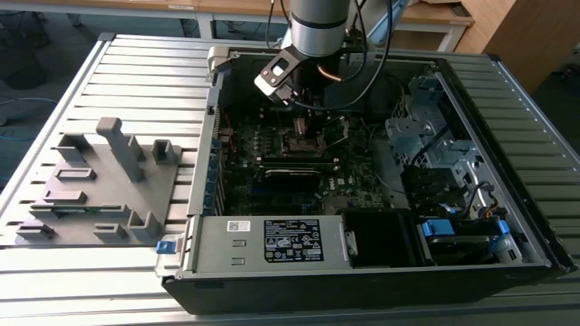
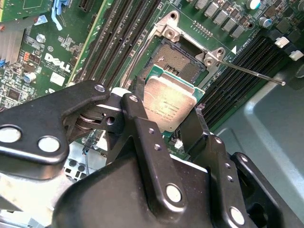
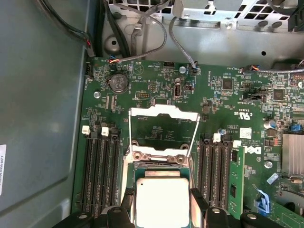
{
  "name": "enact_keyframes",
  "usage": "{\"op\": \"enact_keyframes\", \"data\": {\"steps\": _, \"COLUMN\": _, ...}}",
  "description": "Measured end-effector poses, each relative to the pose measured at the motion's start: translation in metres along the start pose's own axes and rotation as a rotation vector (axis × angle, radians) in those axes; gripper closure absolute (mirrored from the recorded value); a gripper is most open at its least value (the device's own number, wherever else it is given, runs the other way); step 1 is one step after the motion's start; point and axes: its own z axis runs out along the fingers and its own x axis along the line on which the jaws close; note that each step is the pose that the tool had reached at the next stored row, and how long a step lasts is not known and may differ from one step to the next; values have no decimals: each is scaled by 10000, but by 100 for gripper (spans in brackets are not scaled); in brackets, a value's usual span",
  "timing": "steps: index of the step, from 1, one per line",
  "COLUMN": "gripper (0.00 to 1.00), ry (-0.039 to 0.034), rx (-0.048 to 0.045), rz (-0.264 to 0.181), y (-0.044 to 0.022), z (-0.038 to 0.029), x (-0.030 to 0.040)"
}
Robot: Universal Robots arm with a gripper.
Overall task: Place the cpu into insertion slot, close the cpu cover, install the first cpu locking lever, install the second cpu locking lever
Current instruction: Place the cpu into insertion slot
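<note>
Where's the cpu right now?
In both wrist views, the cpu sits between the end effector's fingers, just over the insertion slot, with memory slots on either side.

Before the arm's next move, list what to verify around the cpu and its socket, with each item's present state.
1. Grip: the gripper is shut on the cpu by two opposite edges: ok.
2. The cpu cover lies flipped open, off the insertion slot: ok.
3. The slot's dark centre is bare where it shows: ok.
4. One locking lever stands swung out from the slot: ok.
5. Cpu seated in the slot: not ok; it overlaps only part of it.
6. Cpu corner alignment with the slot: cannot tell.
</note>
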Motion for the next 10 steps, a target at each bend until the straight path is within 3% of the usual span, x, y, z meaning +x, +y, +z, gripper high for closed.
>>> {"op": "enact_keyframes", "data": {"steps": 7, "gripper": 46, "ry": 0, "rx": 0, "rz": 0, "y": 0, "z": 1, "x": 1}}
{"op": "enact_keyframes", "data": {"steps": 9, "gripper": 46, "ry": -56, "rx": 2, "rz": -1, "y": -1, "z": 5, "x": 1}}
{"op": "enact_keyframes", "data": {"steps": 10, "gripper": 46, "ry": -125, "rx": 6, "rz": -6, "y": -1, "z": 6, "x": 1}}
